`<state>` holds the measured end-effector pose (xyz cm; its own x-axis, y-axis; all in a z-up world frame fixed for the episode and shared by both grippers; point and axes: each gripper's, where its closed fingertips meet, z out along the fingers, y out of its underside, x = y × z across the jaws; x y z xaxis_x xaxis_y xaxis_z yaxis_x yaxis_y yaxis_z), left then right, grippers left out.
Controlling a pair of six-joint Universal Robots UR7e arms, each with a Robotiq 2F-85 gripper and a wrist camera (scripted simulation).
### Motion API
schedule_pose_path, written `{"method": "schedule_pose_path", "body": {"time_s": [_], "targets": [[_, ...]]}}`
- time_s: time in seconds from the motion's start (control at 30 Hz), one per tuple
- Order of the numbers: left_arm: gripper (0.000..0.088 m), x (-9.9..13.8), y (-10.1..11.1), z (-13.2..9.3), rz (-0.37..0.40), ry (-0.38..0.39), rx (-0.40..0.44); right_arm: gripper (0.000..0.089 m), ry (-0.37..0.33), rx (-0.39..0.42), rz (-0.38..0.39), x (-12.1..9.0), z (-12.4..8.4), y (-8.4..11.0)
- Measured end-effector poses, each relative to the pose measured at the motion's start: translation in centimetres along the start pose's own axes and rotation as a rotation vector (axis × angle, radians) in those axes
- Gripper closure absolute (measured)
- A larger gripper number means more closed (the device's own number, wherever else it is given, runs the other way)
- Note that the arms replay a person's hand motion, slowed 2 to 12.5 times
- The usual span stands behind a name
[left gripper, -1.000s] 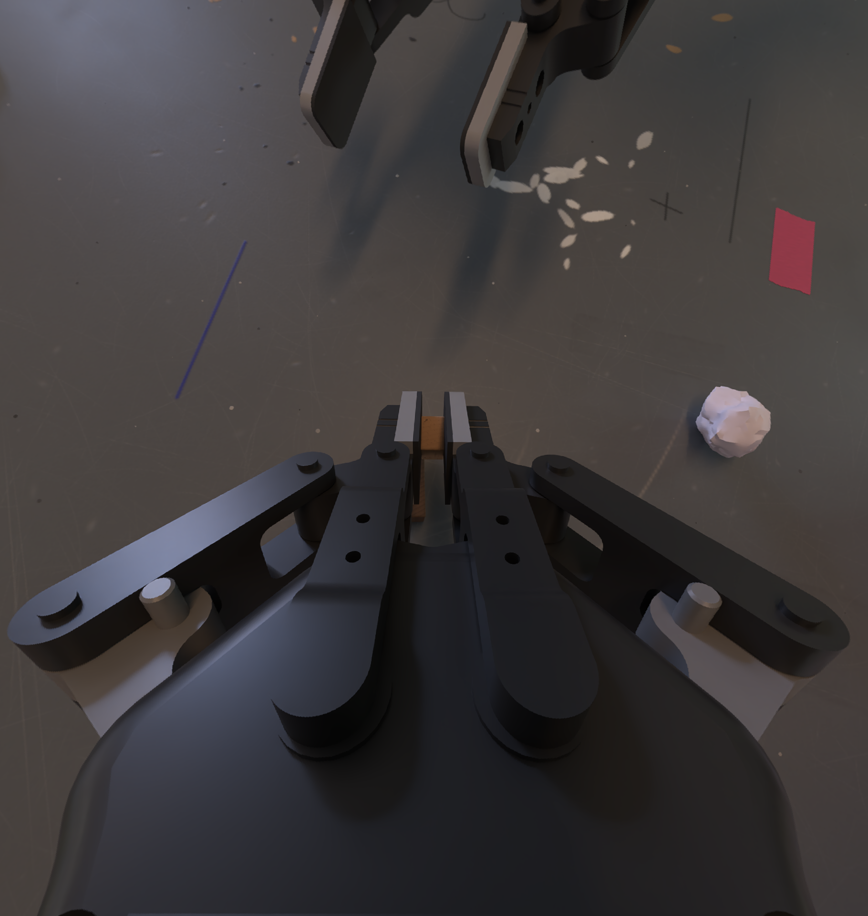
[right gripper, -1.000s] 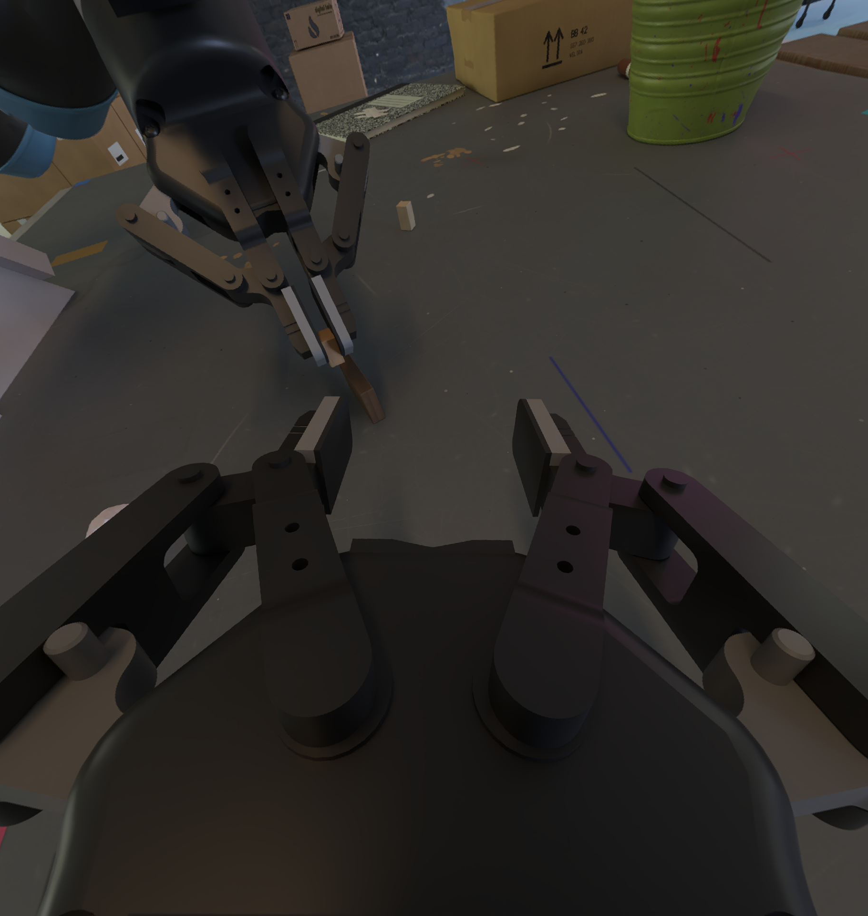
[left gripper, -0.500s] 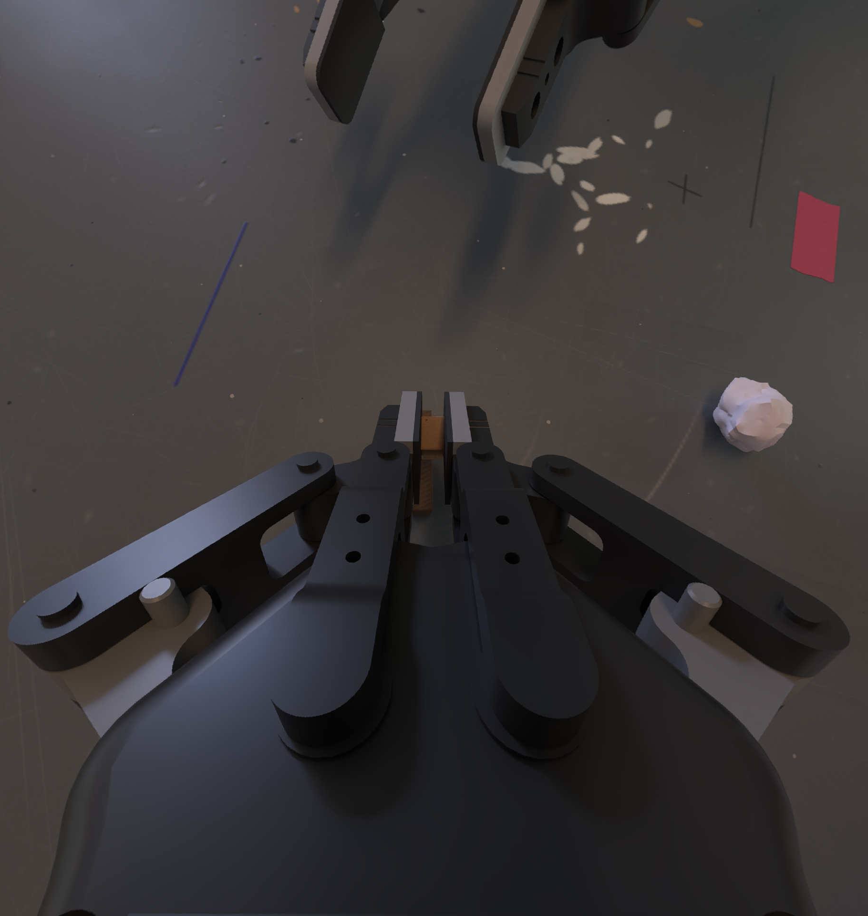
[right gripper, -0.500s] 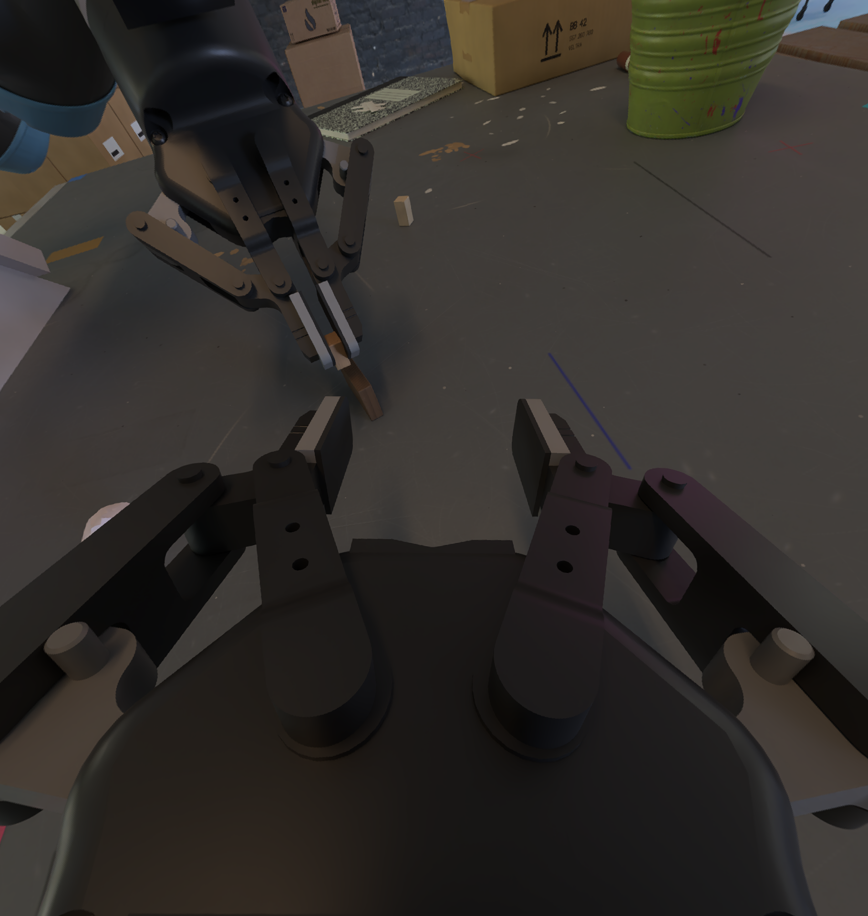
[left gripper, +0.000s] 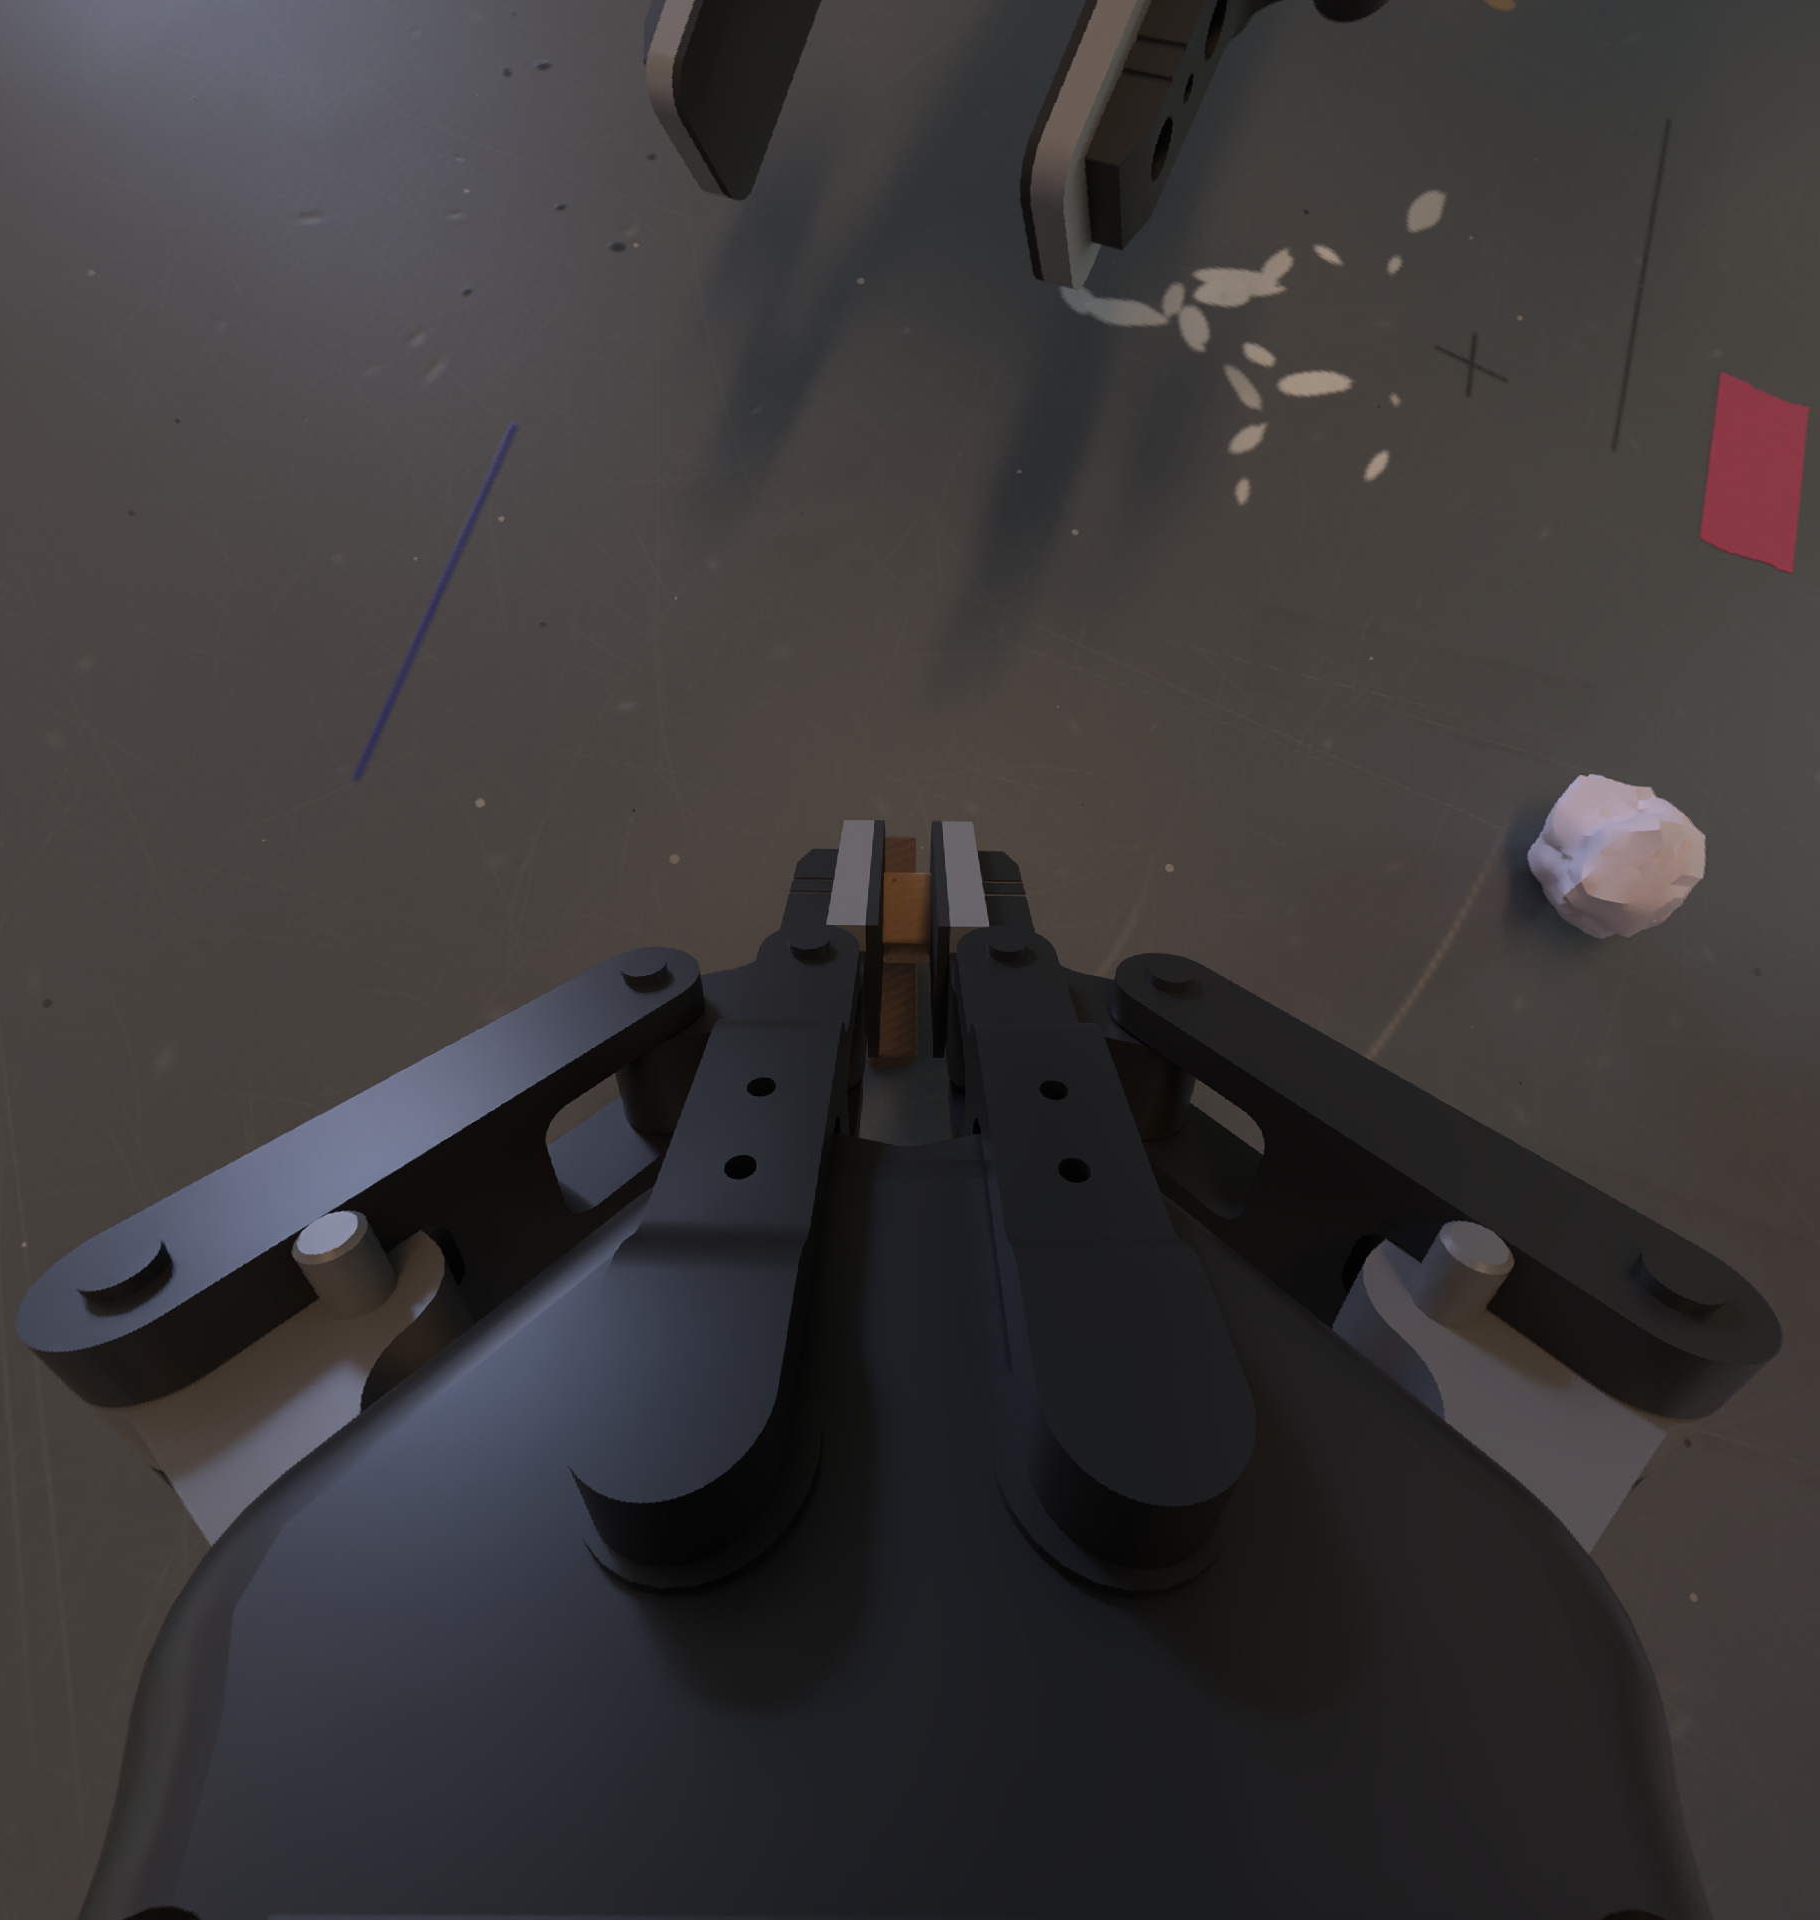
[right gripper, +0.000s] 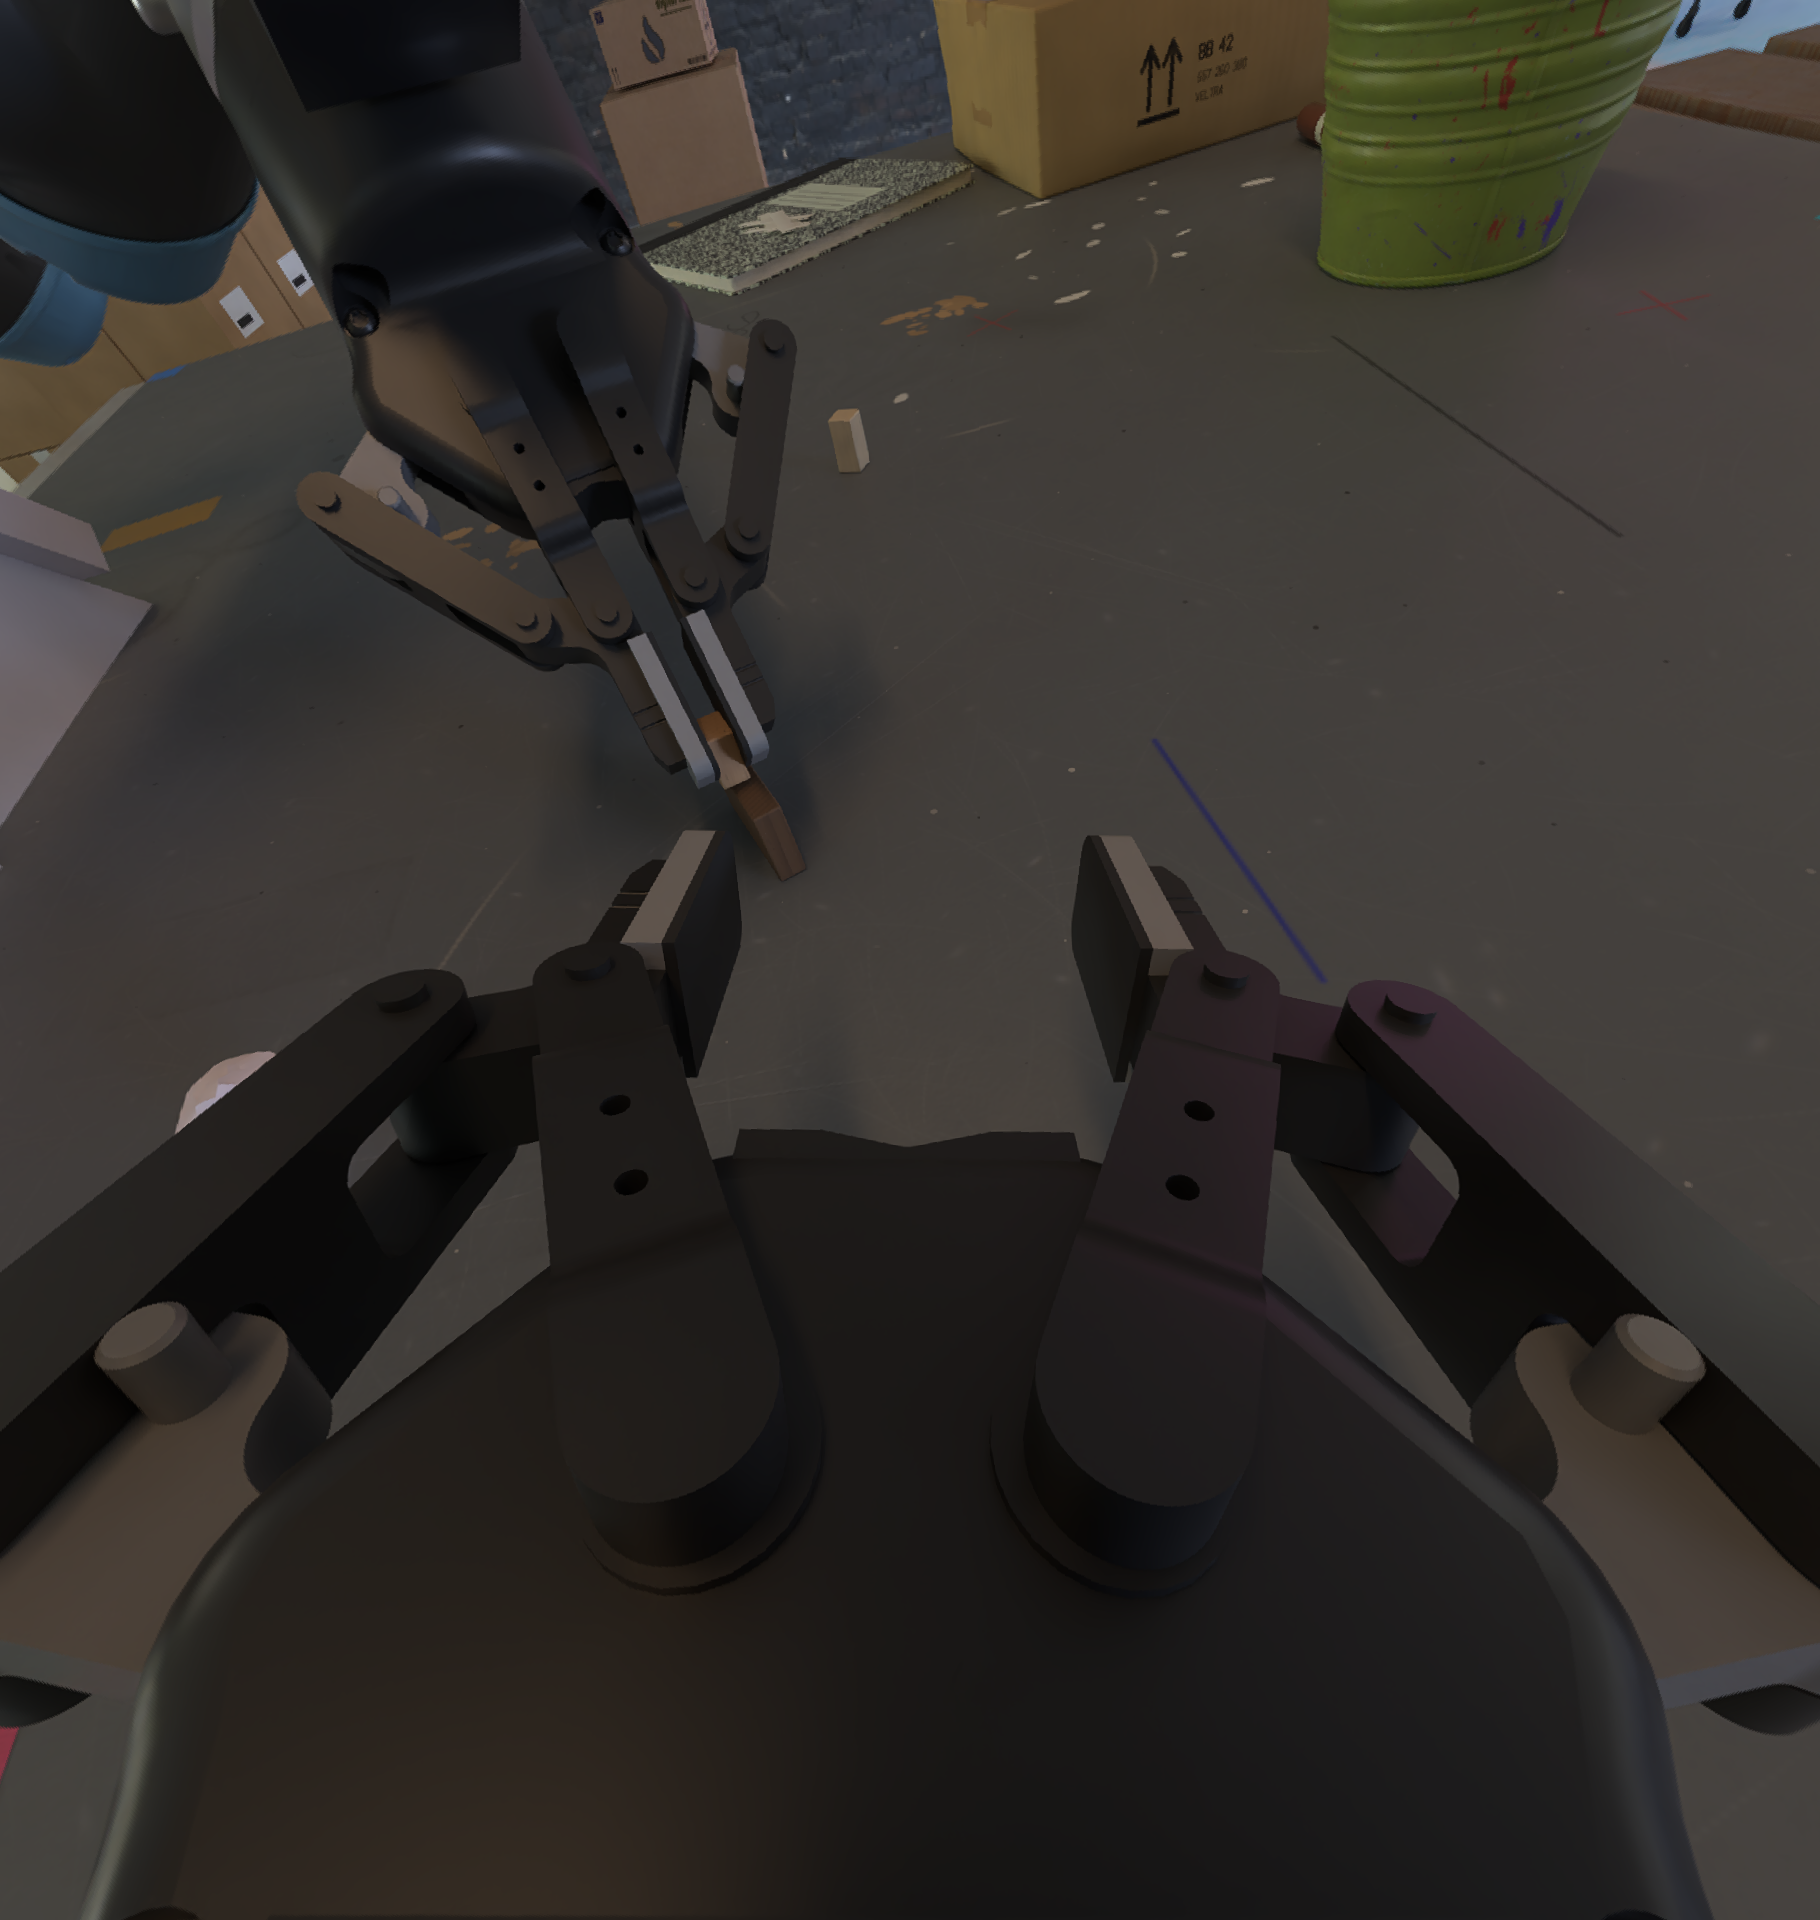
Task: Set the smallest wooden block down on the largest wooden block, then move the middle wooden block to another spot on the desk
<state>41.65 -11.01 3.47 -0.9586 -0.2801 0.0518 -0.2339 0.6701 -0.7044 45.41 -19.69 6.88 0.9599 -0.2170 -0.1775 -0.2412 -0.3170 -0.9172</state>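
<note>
the left tool (left gripper: 907, 875) is clenched on a small wooden block (left gripper: 905, 906), its two pale pads pressed against the block's sides. in the right wrist view the same left tool (right gripper: 721, 767) points down at a slant, and the small wooden block (right gripper: 724, 740) sits between its tips. directly beneath that block lies a darker, longer wooden block (right gripper: 771, 831) on the dark surface (right gripper: 1197, 623); the small one appears to be touching its upper end, though the exact contact is hard to tell.

the right tool (right gripper: 901, 914) is released, its fingers spread wide with nothing between them. it hangs just beside the darker block, on the near side of it. in the left wrist view the right tool (left gripper: 885, 135) shows at the top edge, beyond the held block, casting soft shadows on the surface (left gripper: 262, 312).

a third, pale wooden block (right gripper: 849, 440) stands upright well apart from the darker block, farther back and slightly to the right.

relative to the darker block: a thin blue line (right gripper: 1238, 857) is drawn on the surface to its right; a green bucket (right gripper: 1467, 135) splashed with paint stands far back on the right; a cardboard box (right gripper: 1124, 83) and a speckled notebook (right gripper: 812, 218) lie far behind it.

in the left wrist view a crumpled white paper ball (left gripper: 1612, 857) rests to the right of the held block, with a red tape strip (left gripper: 1755, 470) and scattered pale flecks (left gripper: 1270, 343) farther off.
</note>
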Motion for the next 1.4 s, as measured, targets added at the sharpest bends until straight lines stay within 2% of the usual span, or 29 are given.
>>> {"method": "schedule_pose_path", "body": {"time_s": [1.17,1.4], "targets": [[0.0804,-0.25,0.22,0.01,-0.015,-0.016,0.008,0.0307,-0.016,-0.007,-0.019,-0.39,0.01,0.09],[0.0763,-0.23,0.04,-0.13,-0.022,-0.014,0.023,0.0307,-0.018,-0.008,-0.021,-0.42,0.02,0.11]]}}
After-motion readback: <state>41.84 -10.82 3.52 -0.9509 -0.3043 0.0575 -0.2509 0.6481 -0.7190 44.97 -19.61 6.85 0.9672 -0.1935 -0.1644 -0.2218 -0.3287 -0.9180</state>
